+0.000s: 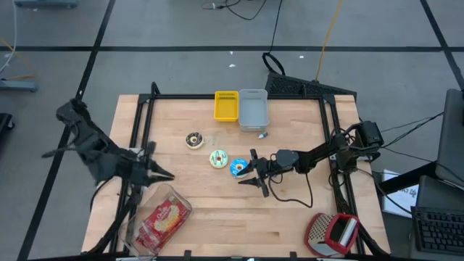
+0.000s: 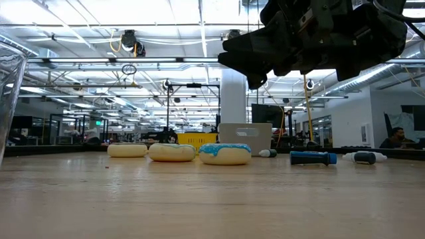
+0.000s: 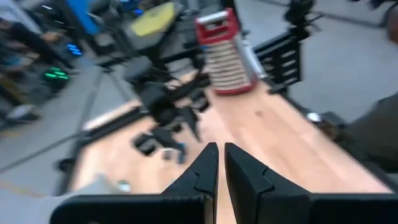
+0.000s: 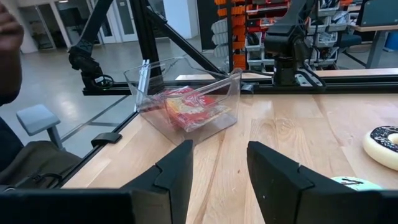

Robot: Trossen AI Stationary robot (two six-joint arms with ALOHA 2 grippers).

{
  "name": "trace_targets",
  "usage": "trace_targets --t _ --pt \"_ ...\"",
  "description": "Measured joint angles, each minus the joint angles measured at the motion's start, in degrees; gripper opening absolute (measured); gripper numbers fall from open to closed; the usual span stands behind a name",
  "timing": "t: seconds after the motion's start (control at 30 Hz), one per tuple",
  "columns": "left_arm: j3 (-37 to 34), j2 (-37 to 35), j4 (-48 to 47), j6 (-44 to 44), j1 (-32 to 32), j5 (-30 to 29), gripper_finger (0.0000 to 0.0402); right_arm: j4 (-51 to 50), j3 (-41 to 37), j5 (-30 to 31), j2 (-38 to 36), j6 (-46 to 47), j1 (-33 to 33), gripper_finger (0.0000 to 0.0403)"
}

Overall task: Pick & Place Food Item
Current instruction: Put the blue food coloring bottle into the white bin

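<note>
I see 3 donuts near mid-table: a blue-iced donut [image 1: 237, 168] just beside my right gripper [image 1: 254, 174], a green-iced donut [image 1: 218, 159] and a chocolate donut [image 1: 193, 140]. The right gripper's fingers are spread and hold nothing. My left gripper [image 1: 165, 175], fingers pressed together and empty, hangs above the clear container [image 1: 161, 220] at the table's near left.

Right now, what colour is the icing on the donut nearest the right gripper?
Blue icing on that donut, clearest in the high view.
</note>
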Motion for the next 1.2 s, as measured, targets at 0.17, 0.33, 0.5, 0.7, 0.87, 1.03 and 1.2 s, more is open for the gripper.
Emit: trace_targets --t 0.17,0.33,0.5,0.7,0.87,1.03,1.2 --pt "-9.8 -5.7 8.7 -0.8 7.9 12.4 0.0031 0.0 0.0 1.6 0.0 0.0 0.0 0.0139" --pt "-18.6 -14.2 13.7 -2.8 15.4 13.5 0.0031 0.0 0.0 1.6 0.0 0.0 0.0 0.0139" --pt "-25.9 -22.9 18.8 -5.3 21.8 14.7 0.0031 0.0 0.0 1.3 0.0 3.9 0.0 0.0139" --pt "-33.1 -31.0 20.0 -7.2 27.4 17.4 0.0031 0.0 0.0 1.2 0.0 6.4 -1.1 0.0139" --pt "-37.8 -35.5 21.3 -10.5 31.7 18.9 0.0031 0.0 0.0 1.2 0.0 6.4 -1.5 0.0139" --pt "-40.8 -38.9 23.1 -9.9 35.9 24.9 0.0031 0.0 0.0 1.2 0.0 6.4 -1.4 0.0139" --pt "-44.1 -39.3 23.4 -9.8 38.6 25.7 0.0031 0.0 0.0 1.2 0.0 6.4 -1.4 0.0139"
